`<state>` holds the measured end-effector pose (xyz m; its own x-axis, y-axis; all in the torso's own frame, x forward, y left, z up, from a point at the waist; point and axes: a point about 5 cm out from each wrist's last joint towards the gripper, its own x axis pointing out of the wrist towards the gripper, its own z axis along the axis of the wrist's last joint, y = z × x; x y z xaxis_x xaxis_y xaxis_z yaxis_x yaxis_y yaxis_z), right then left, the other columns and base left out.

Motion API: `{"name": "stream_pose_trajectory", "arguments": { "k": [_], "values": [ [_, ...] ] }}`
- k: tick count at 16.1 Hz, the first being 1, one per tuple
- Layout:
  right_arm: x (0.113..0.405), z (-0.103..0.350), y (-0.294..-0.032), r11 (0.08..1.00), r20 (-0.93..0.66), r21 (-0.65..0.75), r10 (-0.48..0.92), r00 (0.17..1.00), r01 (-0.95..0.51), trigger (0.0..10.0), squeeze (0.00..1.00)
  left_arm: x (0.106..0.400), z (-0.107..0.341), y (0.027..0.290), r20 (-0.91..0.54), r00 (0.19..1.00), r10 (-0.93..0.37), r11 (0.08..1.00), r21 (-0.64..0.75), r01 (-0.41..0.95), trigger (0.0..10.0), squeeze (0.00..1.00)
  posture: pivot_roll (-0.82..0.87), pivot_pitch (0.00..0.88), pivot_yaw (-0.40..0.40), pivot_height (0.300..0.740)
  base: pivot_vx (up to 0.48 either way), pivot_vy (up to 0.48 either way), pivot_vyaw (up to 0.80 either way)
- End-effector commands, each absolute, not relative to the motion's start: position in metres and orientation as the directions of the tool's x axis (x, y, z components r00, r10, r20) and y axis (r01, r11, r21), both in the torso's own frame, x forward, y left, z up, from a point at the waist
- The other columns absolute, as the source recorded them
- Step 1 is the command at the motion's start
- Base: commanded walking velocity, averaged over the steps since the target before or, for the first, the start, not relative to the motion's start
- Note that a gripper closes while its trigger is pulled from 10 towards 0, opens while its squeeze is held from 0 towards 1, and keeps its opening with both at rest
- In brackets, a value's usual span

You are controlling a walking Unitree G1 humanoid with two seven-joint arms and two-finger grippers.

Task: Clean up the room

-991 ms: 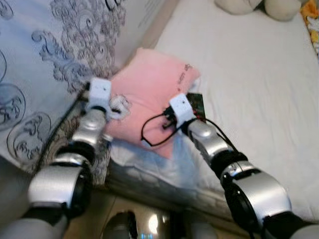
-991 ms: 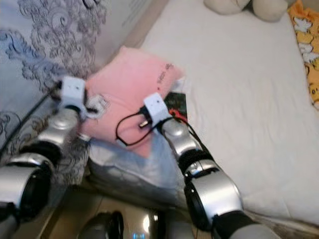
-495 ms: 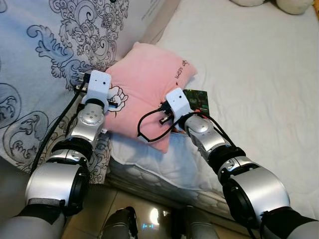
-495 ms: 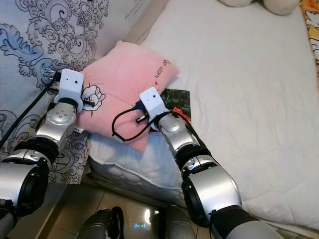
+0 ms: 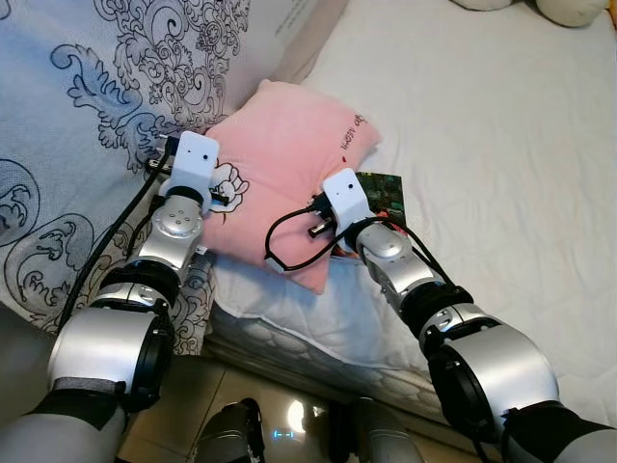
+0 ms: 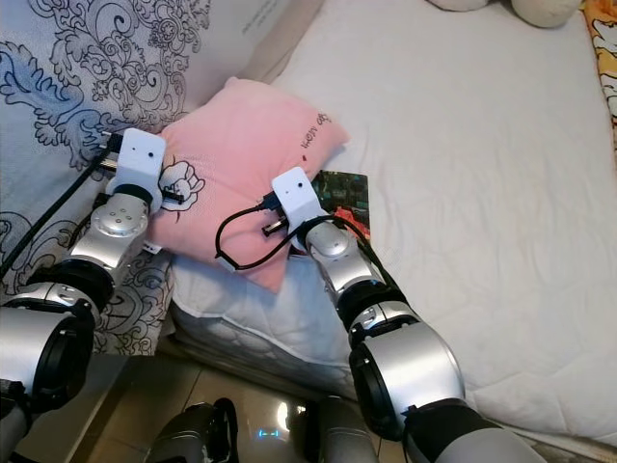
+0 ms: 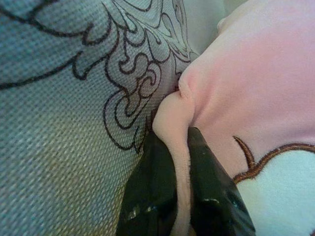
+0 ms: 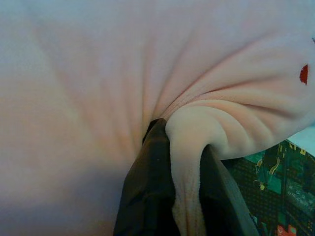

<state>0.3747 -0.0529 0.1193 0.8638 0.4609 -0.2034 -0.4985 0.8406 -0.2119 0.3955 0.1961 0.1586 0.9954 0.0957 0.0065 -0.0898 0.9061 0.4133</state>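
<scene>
Both pincers pinch the pink pillow (image 5: 289, 159). Left gripper (image 7: 179, 162) has its two black fingers (image 7: 152, 187) pressed on a fold at the pillow's edge, right against the patterned grey-blue cloth (image 7: 64, 98); a brown-outlined white patch of the pillow's picture sits beside the fingers. Right gripper (image 8: 184, 147) squeezes a bunched ridge of pink fabric between its fingers (image 8: 142, 191), with a dark green printed card (image 8: 275, 182) at the lower right of that wrist picture.

Seen from the head, the pillow lies in the upper middle of the frame, at the corner of the white mattress (image 5: 501, 154), its left side against the patterned cloth and its lower tip just short of the mattress edge. The left arm (image 5: 169, 231) reaches up from the lower left to the pillow's left edge, the right arm (image 5: 405, 270) from the lower right to its right edge, a black cable (image 5: 289, 246) looping beside that wrist. The green card (image 5: 384, 193) lies on the mattress, touching the pillow's right side. Plush toys (image 5: 549, 8) sit at the top right, and shiny tiled floor (image 5: 280, 424) shows at the bottom.
</scene>
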Motion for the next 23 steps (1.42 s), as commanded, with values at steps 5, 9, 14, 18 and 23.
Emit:
{"name": "stream_pose_trajectory", "arguments": {
  "k": [5,9,14,18,23],
  "values": [
    [0.376,0.114,-0.062,0.884,-0.228,-0.156,0.402,0.886,-0.441,10.0,0.0,0.401,0.186,0.214,0.089,0.987,0.137,0.887,0.432,-0.162,10.0,1.0,-0.09,0.244,-0.056,0.74,0.0,0.0,0.0],
    [0.375,0.114,-0.061,0.926,-0.187,-0.037,0.363,0.913,-0.376,10.0,0.0,0.402,0.195,0.211,0.131,0.986,0.102,0.9,0.41,-0.147,10.0,1.0,-0.1,0.231,-0.059,0.74,0.0,0.0,0.0],
    [0.352,0.094,-0.017,0.889,-0.226,0.267,0.434,0.872,-0.372,10.0,0.0,0.403,0.234,0.204,0.306,0.951,-0.047,0.88,0.463,-0.106,10.0,1.0,-0.1,0.201,-0.032,0.74,0.0,0.0,0.0],
    [0.353,0.094,-0.019,0.885,-0.224,0.288,0.435,0.872,-0.367,10.0,0.0,0.399,0.272,0.197,0.448,0.886,-0.12,0.889,0.446,-0.105,10.0,1.0,-0.09,0.167,-0.025,0.74,0.0,0.0,0.0],
    [0.359,0.107,-0.02,0.882,-0.155,0.325,0.406,0.901,-0.341,10.0,1.0,0.39,0.276,0.18,0.471,0.855,-0.217,0.906,0.424,-0.004,10.0,1.0,-0.09,0.141,-0.014,0.74,0.0,0.0,0.0]
  ]
}}
